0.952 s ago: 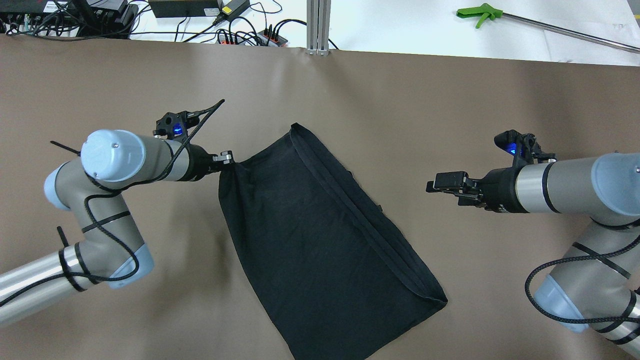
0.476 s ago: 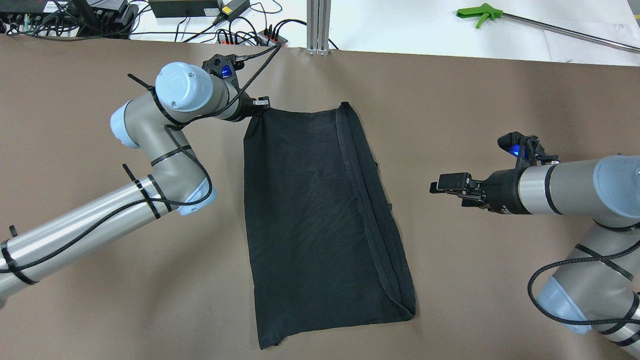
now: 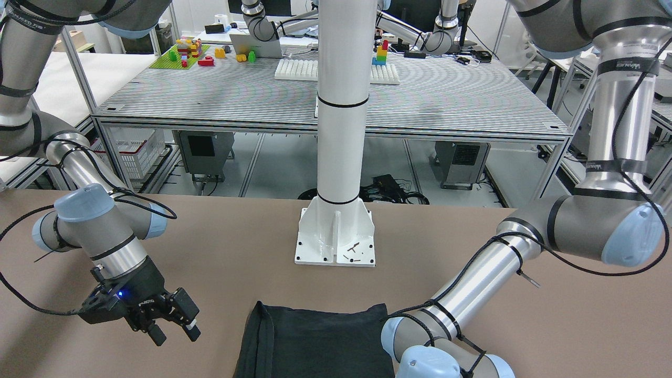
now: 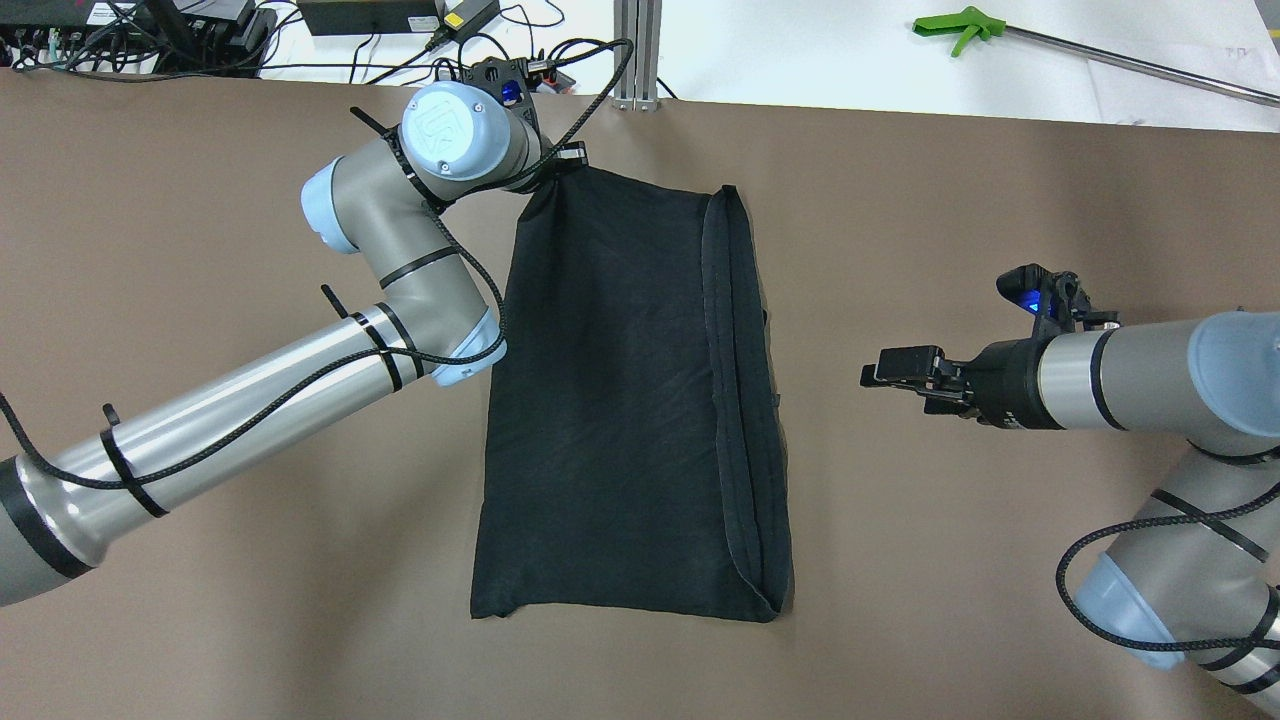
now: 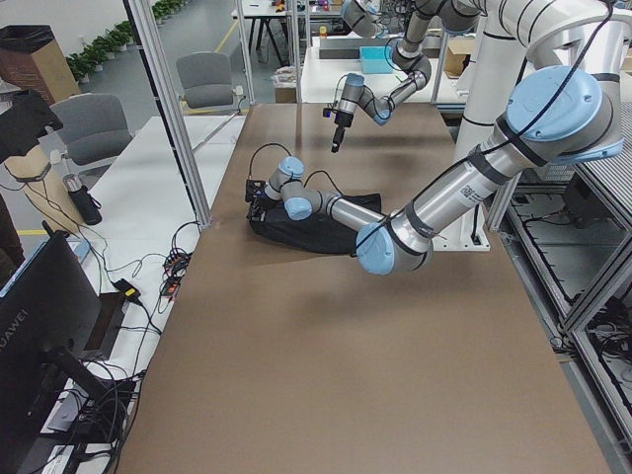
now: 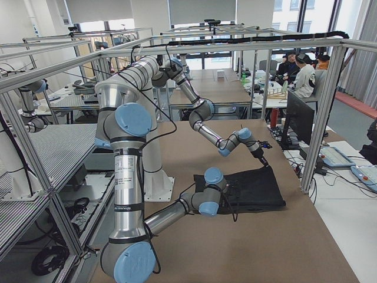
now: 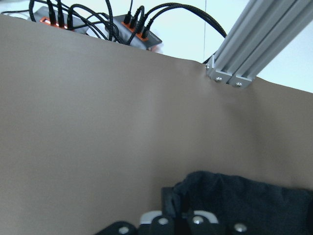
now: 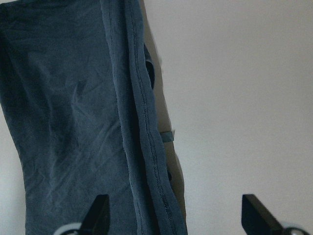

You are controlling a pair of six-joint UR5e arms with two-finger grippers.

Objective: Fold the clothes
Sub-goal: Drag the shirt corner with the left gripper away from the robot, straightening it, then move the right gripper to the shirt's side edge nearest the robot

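The clothes (image 4: 620, 400) are one plain black piece lying flat on the brown table, long side running away from me, with a hemmed band (image 4: 735, 380) along its right side. My left gripper (image 4: 572, 158) is shut on the far left corner, close to the table's far edge; the left wrist view shows that corner (image 7: 244, 200) bunched just ahead of the fingers. My right gripper (image 4: 885, 368) hovers to the right of the cloth, apart from it and open, with its two fingertips (image 8: 100, 210) wide apart beside the hemmed band (image 8: 142, 122). The front view shows the cloth's near edge (image 3: 315, 336) and the open right gripper (image 3: 176, 325).
An aluminium post (image 4: 637, 50), power strips and cables (image 4: 500, 70) stand just past the far edge near the left gripper. A green-handled tool (image 4: 960, 28) lies on the white surface at the far right. The white pillar's base plate (image 3: 336, 236) sits behind the cloth.
The left gripper has dragged the cloth's corner away from me and rightwards to the far edge. The cloth swung from diagonal to straight. The right arm has barely moved.
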